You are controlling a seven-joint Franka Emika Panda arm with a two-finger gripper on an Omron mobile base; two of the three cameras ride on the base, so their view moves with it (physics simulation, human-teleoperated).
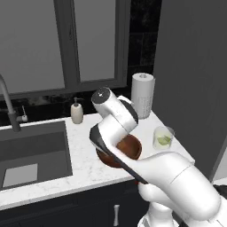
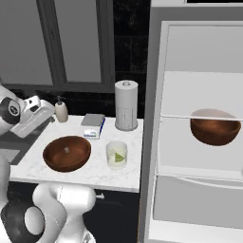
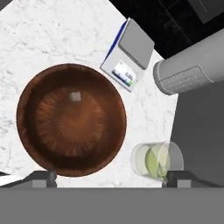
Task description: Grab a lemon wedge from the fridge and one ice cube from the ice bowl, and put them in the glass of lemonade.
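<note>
The ice bowl (image 3: 71, 126) is a wide, round, dark-brown wooden dish with a ringed grain, sitting on the white marble counter (image 3: 35, 39). In the hand view a single small greyish cube (image 3: 75, 96) lies inside it, toward 12 o'clock of its centre. At about 4 o'clock from the bowl, close to it but apart, stands the glass of lemonade (image 3: 156, 160), a short clear tumbler of pale liquid with the yellow-green lemon wedge (image 2: 119, 156) already inside.

The fridge (image 2: 199, 142) stands open in the right base view, white shelves showing, with a second brown bowl (image 2: 215, 126) on one shelf; whether that bowl holds anything cannot be told.

The gripper (image 3: 110, 178) hangs above the counter with its jaws spread wide and nothing between them; the dark tips show at 7 and 5 o'clock of the hand view. In the left base view the arm covers much of the ice bowl. A paper-towel roll (image 2: 126, 105) stands at the back.
</note>
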